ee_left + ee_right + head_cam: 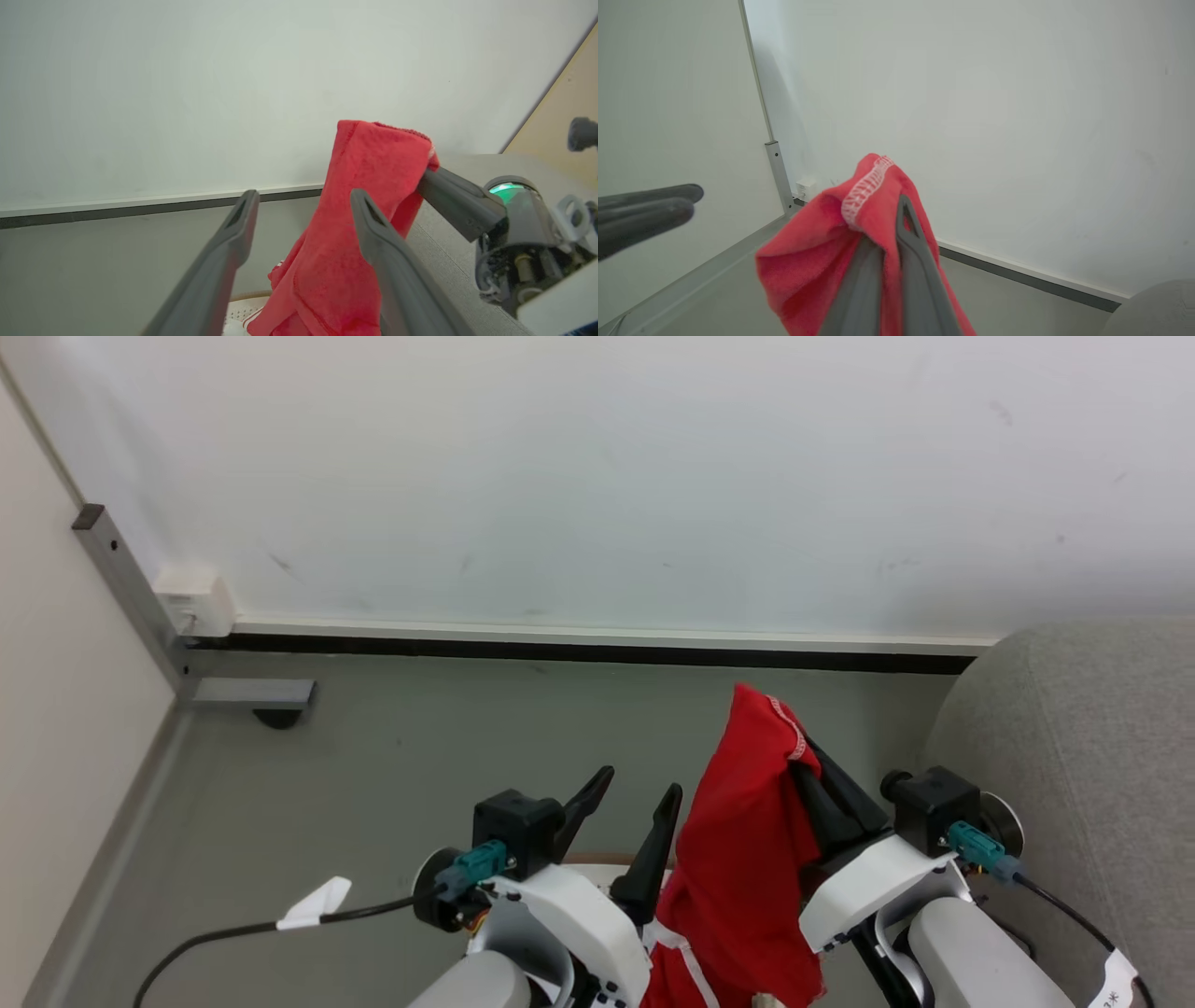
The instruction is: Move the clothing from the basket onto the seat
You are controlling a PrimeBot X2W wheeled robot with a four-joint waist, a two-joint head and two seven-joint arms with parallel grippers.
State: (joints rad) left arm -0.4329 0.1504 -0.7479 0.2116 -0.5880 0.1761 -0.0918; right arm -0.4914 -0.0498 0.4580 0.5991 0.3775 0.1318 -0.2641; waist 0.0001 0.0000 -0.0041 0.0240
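Red clothing (738,840) held aloft, white-stitched hem at the top pinched between the pressed-together jaws of the right gripper (892,224), the rest hanging in loose folds. Just beside it, left gripper (640,784), jaws spread, holding nothing. Beneath, a sliver of the basket (240,310). Off to the right, grey seat (1074,756), near but not touched by the cloth. Judged partway: pick-up done, carry across and release left. Whether other pieces remain in the basket, impossible to tell.
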